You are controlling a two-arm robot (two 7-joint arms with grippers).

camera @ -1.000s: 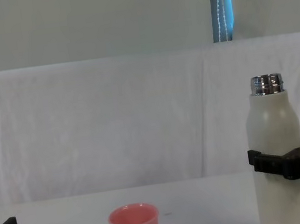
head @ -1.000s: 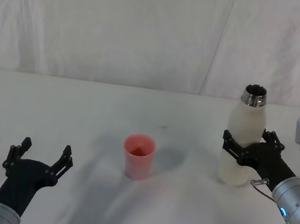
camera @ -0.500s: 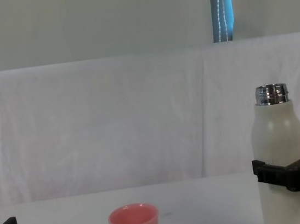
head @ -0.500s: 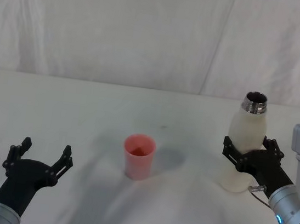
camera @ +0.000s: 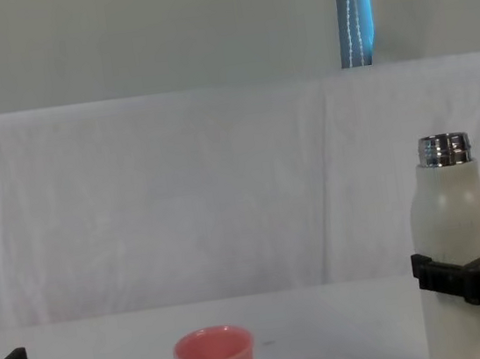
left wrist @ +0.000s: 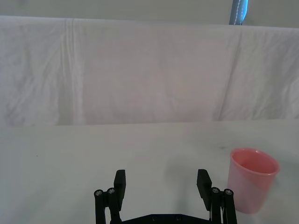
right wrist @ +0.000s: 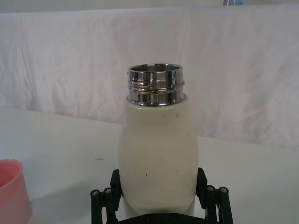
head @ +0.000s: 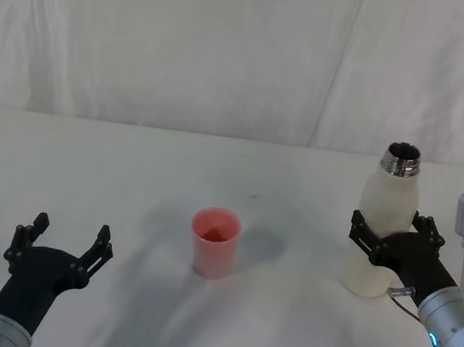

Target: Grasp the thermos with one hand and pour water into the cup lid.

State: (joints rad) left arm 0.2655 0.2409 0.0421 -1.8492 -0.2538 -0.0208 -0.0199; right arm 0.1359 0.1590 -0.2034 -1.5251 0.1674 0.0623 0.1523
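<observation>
Bare table (head: 293, 233) between cup lid (head: 214, 241), thermos (head: 384, 223)

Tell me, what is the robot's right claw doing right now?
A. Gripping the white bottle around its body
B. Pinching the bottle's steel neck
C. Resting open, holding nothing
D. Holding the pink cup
A: the right gripper is clamped around the thermos at mid-body, below the neck.

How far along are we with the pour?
Done: the right claw is shut on the thermos, which stands upright with its steel neck uncapped. In hand: nothing past that grip; no tilt shows yet. Left: carry it to the pink cup lid mid-table and pour. The left claw waits open, near the robot.
</observation>
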